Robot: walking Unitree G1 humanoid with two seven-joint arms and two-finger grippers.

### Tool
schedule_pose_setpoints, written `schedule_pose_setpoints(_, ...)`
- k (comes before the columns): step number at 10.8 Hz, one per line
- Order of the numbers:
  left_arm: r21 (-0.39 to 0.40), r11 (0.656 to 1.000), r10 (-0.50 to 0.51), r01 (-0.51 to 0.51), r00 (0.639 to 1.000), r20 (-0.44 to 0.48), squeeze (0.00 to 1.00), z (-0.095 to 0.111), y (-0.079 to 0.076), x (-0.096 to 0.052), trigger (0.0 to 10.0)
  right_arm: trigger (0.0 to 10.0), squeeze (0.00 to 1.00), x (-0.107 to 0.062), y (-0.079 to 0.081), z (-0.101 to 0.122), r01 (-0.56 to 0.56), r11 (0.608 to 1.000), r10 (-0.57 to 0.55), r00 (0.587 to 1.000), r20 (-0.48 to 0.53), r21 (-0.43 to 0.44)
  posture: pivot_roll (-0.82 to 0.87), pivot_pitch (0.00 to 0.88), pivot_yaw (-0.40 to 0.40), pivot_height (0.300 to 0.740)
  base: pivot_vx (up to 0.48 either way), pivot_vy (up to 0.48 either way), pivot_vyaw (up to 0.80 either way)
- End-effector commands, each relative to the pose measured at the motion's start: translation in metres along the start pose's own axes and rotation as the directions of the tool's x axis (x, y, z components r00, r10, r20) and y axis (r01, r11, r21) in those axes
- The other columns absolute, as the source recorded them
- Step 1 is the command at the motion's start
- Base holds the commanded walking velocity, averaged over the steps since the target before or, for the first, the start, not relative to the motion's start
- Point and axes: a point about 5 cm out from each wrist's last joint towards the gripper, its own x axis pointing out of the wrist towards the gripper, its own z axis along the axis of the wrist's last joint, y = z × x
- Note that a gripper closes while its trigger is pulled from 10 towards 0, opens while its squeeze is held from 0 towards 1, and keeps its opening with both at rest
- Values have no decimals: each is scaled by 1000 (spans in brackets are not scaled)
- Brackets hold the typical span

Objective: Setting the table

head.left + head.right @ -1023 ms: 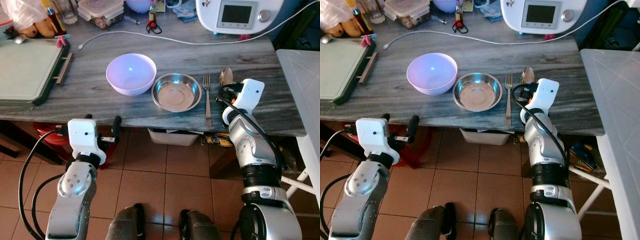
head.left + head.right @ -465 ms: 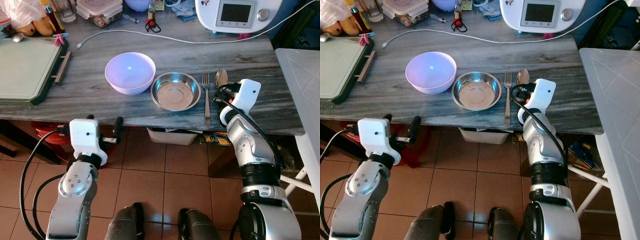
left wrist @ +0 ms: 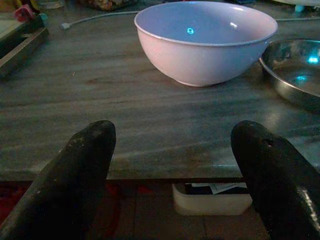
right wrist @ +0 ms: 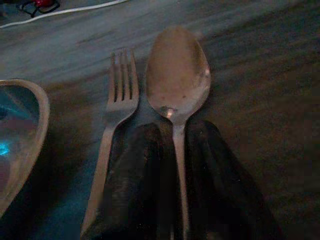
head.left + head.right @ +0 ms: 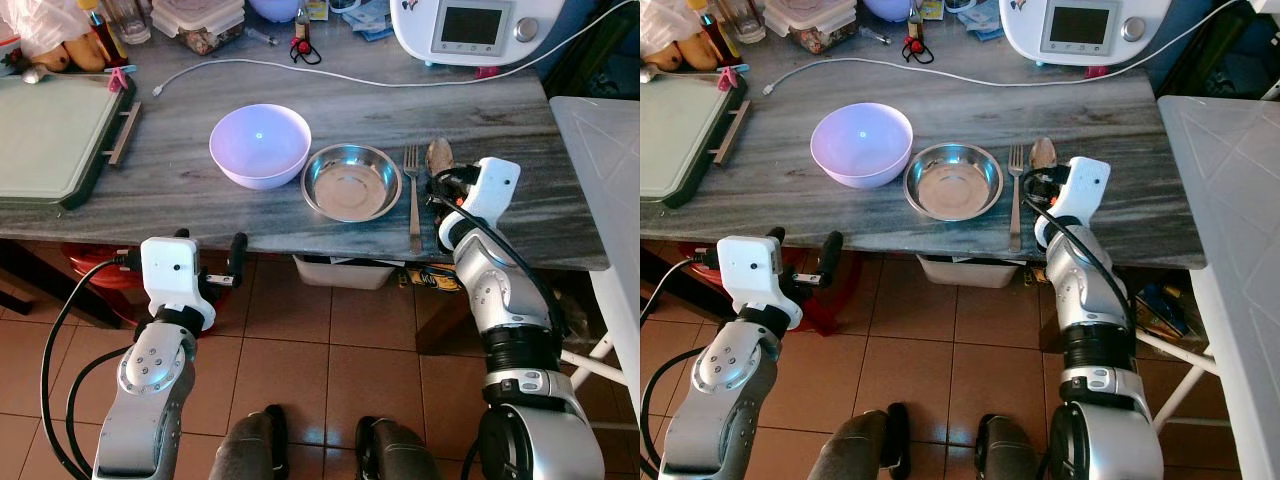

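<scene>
Right gripper (image 4: 175, 165) jaws clamped on spoon (image 4: 177, 75) handle, drawn nearer fork (image 4: 117, 90), left gripper (image 3: 170, 165) jaws wide, unchanged

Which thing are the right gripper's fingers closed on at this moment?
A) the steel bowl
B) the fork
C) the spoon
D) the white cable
C: the right gripper has its two black fingers pressed on either side of the spoon handle, with the fork lying beside them on the table.

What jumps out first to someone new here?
The right pincer, closed around the handle of a metal spoon it holds beside the steel fork on the grey marbled table. Left of the fork sit a round steel dish and a pale lilac bowl.
</scene>
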Motion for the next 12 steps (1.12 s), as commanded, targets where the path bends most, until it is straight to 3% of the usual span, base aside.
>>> schedule_pose_setpoints(1,10,1000,9,-9,1000,-3,0,1,2,-1,10000,10000,1000,-2,-7,-19,21,1000,-21,997,-81,-6,54,235,44,740,0,0,0)
schedule_pose_setpoints(4,10,1000,12,-12,1000,0,0,1,2,-1,10000,10000,1000,-6,-6,-7,6,1000,-6,999,-37,-13,49,233,38,740,0,0,0)
schedule_pose_setpoints(6,10,1000,14,-14,1000,-3,0,0,2,-2,10000,10000,1000,-10,-2,2,-21,997,23,999,24,-78,45,227,35,740,0,0,0)
schedule_pose_setpoints(8,15,999,49,-49,998,-28,0,-7,4,-1,10000,10000,1000,-31,3,24,-7,987,42,976,215,-162,31,191,26,740,0,0,0)
schedule_pose_setpoints(10,25,997,67,-66,997,-25,0,-9,5,3,10000,10000,1000,-40,9,34,5,975,60,957,284,-222,17,159,17,740,0,0,0)
schedule_pose_setpoints(12,21,997,72,-71,997,-31,0,-11,4,2,10000,10000,1000,-52,9,26,11,972,57,958,282,-234,8,142,11,740,0,0,0)
